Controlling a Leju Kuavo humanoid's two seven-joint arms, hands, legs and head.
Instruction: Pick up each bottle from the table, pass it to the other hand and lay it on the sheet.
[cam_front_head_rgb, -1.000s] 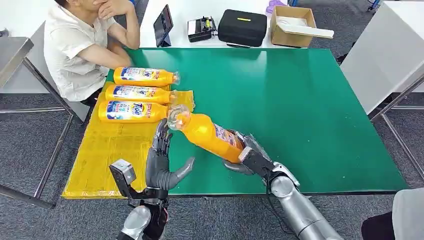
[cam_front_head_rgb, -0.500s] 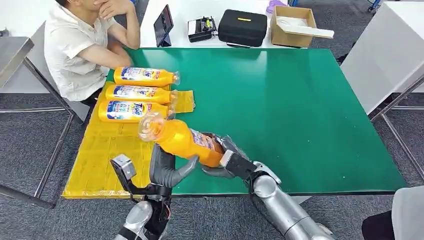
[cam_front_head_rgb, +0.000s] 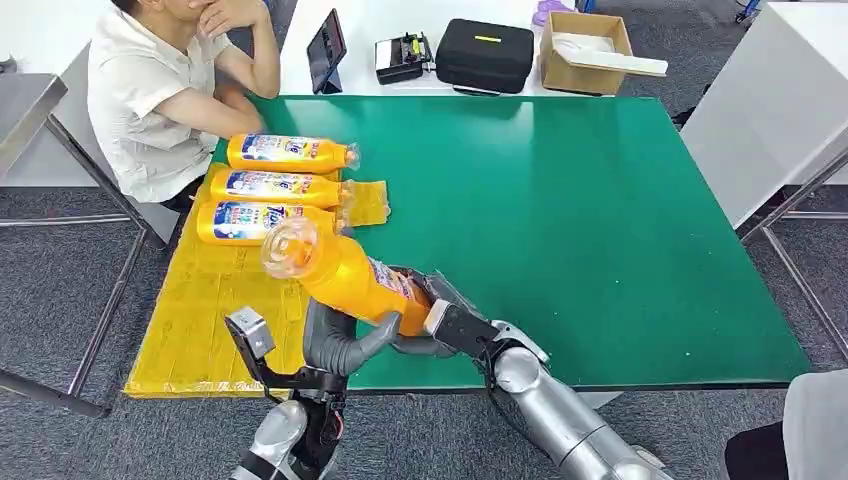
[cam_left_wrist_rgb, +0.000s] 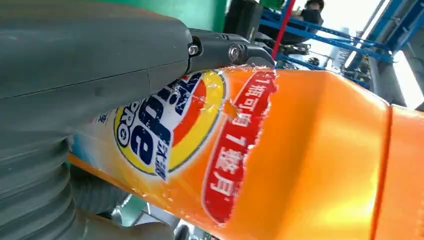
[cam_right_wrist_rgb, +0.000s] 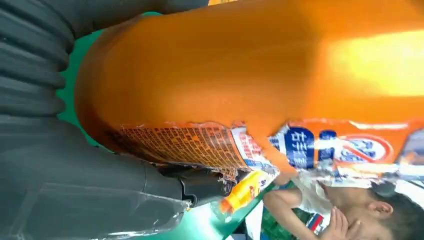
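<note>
Holding bottle (cam_front_head_rgb: 345, 275) – right hand (cam_front_head_rgb: 440, 320) – green table (cam_front_head_rgb: 600, 200).

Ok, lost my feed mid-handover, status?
Right hand grips bottle at base. Left hand under its middle, grip unconfirmed. Three bottles on yellow sheet. Nothing blocking.

High head view; close wrist views
</note>
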